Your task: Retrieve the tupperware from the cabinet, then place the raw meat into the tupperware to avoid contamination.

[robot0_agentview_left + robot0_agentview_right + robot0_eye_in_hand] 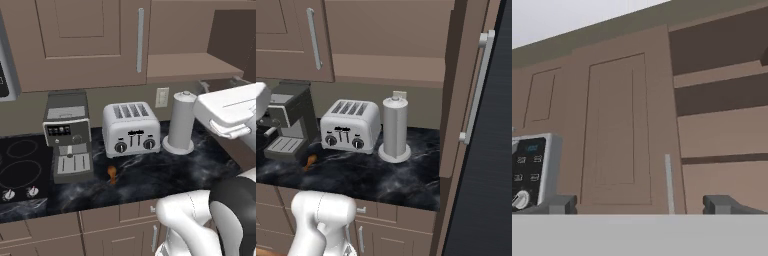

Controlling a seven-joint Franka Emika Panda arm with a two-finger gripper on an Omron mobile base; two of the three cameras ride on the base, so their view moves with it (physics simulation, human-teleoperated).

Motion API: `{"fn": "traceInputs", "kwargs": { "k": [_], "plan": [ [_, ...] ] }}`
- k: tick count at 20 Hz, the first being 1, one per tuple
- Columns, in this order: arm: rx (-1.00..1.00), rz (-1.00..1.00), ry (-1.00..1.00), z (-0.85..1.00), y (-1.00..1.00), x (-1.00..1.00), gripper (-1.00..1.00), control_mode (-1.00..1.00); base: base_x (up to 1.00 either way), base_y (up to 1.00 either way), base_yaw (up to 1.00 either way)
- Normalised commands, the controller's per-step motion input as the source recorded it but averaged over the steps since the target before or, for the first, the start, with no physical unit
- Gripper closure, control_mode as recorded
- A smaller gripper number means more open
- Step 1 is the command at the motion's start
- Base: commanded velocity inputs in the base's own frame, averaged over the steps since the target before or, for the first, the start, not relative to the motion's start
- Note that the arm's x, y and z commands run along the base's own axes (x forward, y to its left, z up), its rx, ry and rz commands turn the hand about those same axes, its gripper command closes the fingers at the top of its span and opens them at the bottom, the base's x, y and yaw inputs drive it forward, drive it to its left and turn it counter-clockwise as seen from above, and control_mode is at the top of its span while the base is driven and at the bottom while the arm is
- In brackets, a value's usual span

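Meat (111,173) (a tiny orange-brown drumstick) lay on the dark marble counter (150,175), just in front of the toaster and right of the coffee machine. In the right base view the same piece (310,160) showed near the coffee machine's tray. A tall grey cylinder (181,122) stood right of the toaster, close to the wall outlet (162,97). A black cooktop (22,167) sat at the counter's left end.

Above, the cabinet (90,40) had its left door shut, with a silver bar handle (140,39); its right side stood open, showing a bare shelf (192,66). I could not make out the tupperware on the visible part of that shelf. The open door (468,85) hung at the right, edge-on.

The gripper (639,204) faced the closed door panel, its fingers (718,204) spread wide apart, holding nothing. A microwave panel (529,172) showed at the left of the hand view.
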Motion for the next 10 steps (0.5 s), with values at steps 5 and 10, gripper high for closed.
{"fn": "traceInputs", "kwargs": {
  "k": [5,10],
  "plan": [
    [-0.02,-0.02,-0.09,0.00,0.00,0.34,-1.00,-1.00,0.00,0.00,0.00],
    [-0.01,-0.03,-0.04,0.00,0.00,0.42,-1.00,-1.00,0.00,0.00,0.00]
  ]
}}
